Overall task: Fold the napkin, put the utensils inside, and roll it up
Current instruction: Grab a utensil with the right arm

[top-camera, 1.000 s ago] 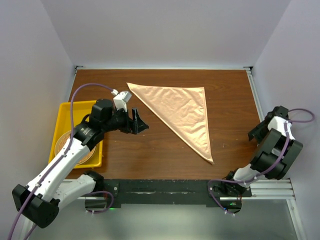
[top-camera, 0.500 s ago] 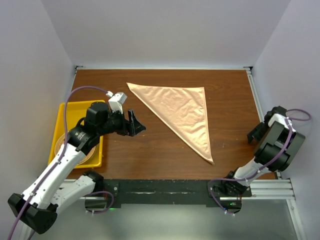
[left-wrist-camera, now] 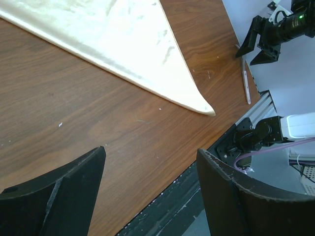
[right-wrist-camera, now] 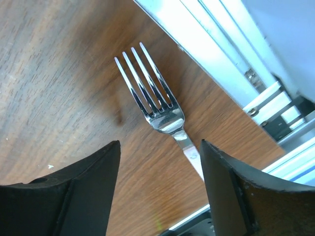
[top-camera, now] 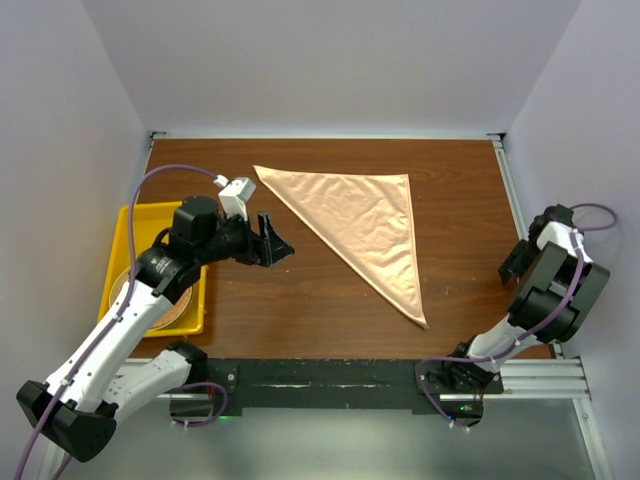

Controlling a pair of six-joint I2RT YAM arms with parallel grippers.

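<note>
Napkin: the peach napkin (top-camera: 364, 222) lies flat on the table (top-camera: 300, 300), folded into a triangle. It sits toward 12 o'clock of the table's middle, with its long point reaching down to about 5 o'clock. Nothing lies on it.

Left gripper: my left gripper (top-camera: 272, 243) hangs over bare wood at 9 o'clock of the napkin, clear of the cloth. My fingers stand wide apart with nothing between them. From my left wrist I see the napkin's tip at 3 o'clock.

Right gripper: my right gripper (top-camera: 512, 262) is at the table's 3 o'clock edge, well apart from the napkin. My fingers are spread and clamped on nothing.

Fork: the fork (right-wrist-camera: 156, 101) lies on the wood by that edge, beside the metal rail (right-wrist-camera: 216, 54). From my right wrist it shows in the gap between my fingers, tines toward 11 o'clock. I am only a few centimetres above it.

Tray: a yellow tray (top-camera: 135, 215) sits at the table's 9 o'clock side, under my left arm. A round wicker mat (top-camera: 185, 310) lies in it.
</note>
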